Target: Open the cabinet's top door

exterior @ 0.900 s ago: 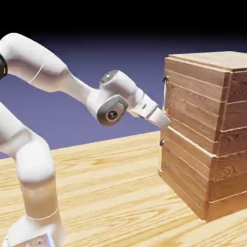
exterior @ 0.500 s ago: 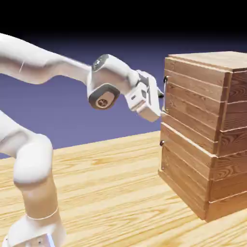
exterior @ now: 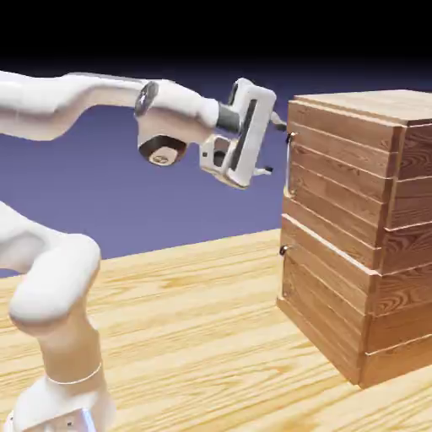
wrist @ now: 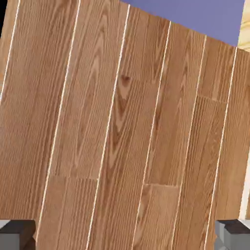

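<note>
Fingers (exterior: 279,124) stand wide apart before you, near the cabinet's (exterior: 337,219) closed top door (exterior: 337,177); your hand view shows its wooden planks filling most.

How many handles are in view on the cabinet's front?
2: one handle on the top door, the other on the lower panel. The front is seen obliquely, so more may be hidden.

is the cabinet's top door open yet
No, the top door sits closed, flush in the front of the cabinet.
</note>
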Tool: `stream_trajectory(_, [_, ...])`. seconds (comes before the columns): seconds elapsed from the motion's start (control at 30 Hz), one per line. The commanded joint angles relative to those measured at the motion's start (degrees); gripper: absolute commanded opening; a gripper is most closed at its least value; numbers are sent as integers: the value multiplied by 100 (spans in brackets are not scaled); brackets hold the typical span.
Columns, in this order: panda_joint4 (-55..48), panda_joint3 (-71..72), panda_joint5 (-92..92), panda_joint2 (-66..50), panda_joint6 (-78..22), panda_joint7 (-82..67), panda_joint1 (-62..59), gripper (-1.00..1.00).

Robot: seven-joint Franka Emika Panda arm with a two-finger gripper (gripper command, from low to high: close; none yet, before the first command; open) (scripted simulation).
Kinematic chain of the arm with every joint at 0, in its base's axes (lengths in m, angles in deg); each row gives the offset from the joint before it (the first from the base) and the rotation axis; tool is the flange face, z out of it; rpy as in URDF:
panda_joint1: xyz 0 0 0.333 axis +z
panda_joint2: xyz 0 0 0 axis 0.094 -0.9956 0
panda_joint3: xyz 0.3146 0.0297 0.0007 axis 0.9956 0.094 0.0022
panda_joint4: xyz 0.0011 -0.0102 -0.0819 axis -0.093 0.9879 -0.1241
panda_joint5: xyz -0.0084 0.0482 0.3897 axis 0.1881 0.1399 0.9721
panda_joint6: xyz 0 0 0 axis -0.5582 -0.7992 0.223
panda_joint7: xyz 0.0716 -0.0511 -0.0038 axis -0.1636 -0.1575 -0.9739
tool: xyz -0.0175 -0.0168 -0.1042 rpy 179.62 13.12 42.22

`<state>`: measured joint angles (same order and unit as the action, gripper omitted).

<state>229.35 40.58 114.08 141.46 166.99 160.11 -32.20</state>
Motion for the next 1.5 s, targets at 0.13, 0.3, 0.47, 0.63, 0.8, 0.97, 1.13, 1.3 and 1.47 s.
stream_trajectory(0.13, [-168,563,1246,319,-89,676,-463,0])
stream_trajectory(0.3, [-336,1126,2493,637,-178,1353,-926,0])
stream_trajectory(0.47, [-503,1689,3739,956,-267,2029,-1389,0])
stream_trajectory(0.63, [-671,2253,4985,1275,-356,2705,-1851,0])
stream_trajectory(0.8, [-839,2816,6231,1593,-445,3382,-2314,0])
stream_trajectory(0.97, [-1007,3379,7477,1912,-533,4058,-2777,0])
stream_trajectory(1.13, [-1175,3943,8727,2232,-623,4736,-3241,0])
stream_trajectory(1.3, [-1663,4159,8818,2154,-746,4752,-3875,0])
stream_trajectory(1.47, [-1714,4184,8822,2102,-1005,4723,-4050,-100])
